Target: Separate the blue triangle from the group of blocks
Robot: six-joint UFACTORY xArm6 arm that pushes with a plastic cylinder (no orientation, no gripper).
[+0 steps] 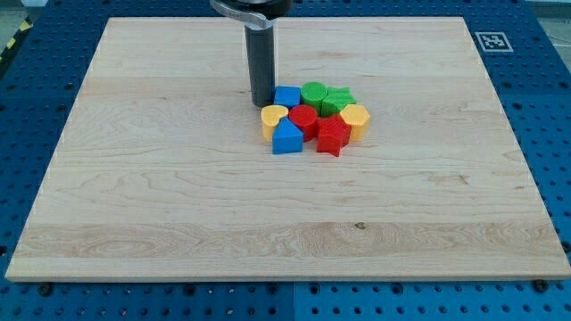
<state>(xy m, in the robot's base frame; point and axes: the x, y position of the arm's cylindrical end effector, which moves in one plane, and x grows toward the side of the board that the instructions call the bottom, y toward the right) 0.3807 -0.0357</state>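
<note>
Wood: a pale wooden board (178,178) fills most of the frame, lying on a blue perforated table (544,134) that shows along the frame's edges.
Marker: a small black-and-white square tag (490,40) sits at the board's upper right corner.
Rod: the dark rod comes down from the top centre of the frame, and my tip (261,103) rests on the board at the upper left edge of the cluster.
Tool state: there is nothing to open or close, just a bare rod; my tip stands just beside the blue cube, and contact cannot be told.
Cluster: eight blocks are packed tightly together slightly above the centre of the frame.
Blue triangle (285,138): at the cluster's lower left corner, pressed against the red cylinder on its right and the yellow block above it.
Blue cube (286,96): upper left of the cluster, nearest my tip.
Green cylinder (313,93): top middle of the cluster.
Green block (339,98): top right, shape unclear.
Yellow heart-like block (273,118): left edge, between the blue cube and the blue triangle.
Red cylinder (302,119): the middle of the cluster.
Red star-like block (333,135): lower right.
Yellow block (355,119): right edge, shape unclear.
</note>
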